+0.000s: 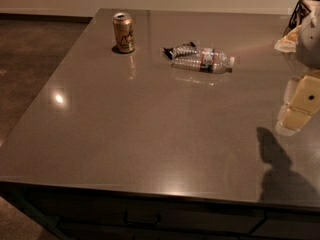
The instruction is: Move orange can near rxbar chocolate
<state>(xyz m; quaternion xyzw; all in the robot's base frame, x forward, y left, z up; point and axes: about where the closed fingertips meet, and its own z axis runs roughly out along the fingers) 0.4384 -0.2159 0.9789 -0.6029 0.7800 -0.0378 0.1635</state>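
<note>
The orange can point(123, 32) stands upright on the grey table point(140, 129) at the far left. The rxbar chocolate point(176, 49), a dark flat wrapper, lies right of the can, partly tucked behind a clear plastic bottle. My gripper point(296, 108) hangs at the right edge of the view, above the table, far from the can and the bar. Its pale yellow fingers point(305, 96) hold nothing.
A clear crinkled plastic bottle point(204, 60) with a red-white label lies on its side touching the bar. A dark wire basket sits at the far right corner. The table's front edge runs along the bottom, with floor to the left.
</note>
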